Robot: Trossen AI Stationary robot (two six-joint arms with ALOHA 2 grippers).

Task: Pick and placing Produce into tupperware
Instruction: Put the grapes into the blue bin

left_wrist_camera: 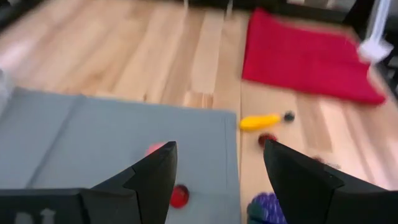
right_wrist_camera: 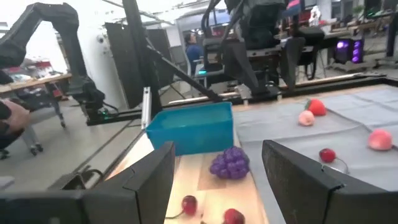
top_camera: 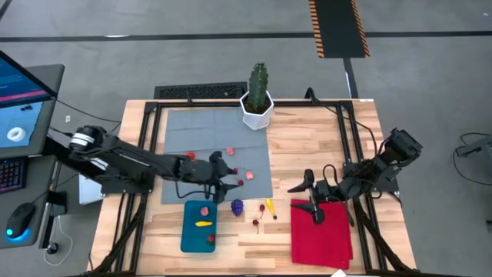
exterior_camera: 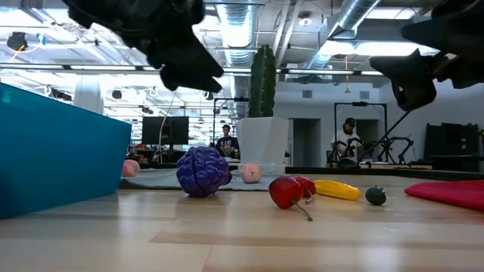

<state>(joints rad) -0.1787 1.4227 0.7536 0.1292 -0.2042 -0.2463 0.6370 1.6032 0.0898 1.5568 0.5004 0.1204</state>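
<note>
The teal tupperware [top_camera: 187, 237] stands near the front edge with a pink, a yellow and a red piece of produce in it. A purple grape bunch [top_camera: 237, 206], a yellow piece [top_camera: 270, 206] and dark cherries [top_camera: 256, 221] lie on the wood beside it. Red and pink pieces [top_camera: 247, 175] lie on the grey mat [top_camera: 219, 138]. My left gripper [top_camera: 233, 179] hovers open above the mat's near right corner, over a pink piece [left_wrist_camera: 155, 148] and a red one [left_wrist_camera: 179, 196]. My right gripper [top_camera: 306, 201] is open above the red cloth's far left corner, pointing toward the grapes [right_wrist_camera: 229, 163] and the tupperware [right_wrist_camera: 193, 127].
A red cloth [top_camera: 320, 229] lies flat at the front right. A green cactus in a white pot [top_camera: 257, 100] stands at the mat's far edge. Bare wood lies between the mat and the right arm. People show in the room beyond the table.
</note>
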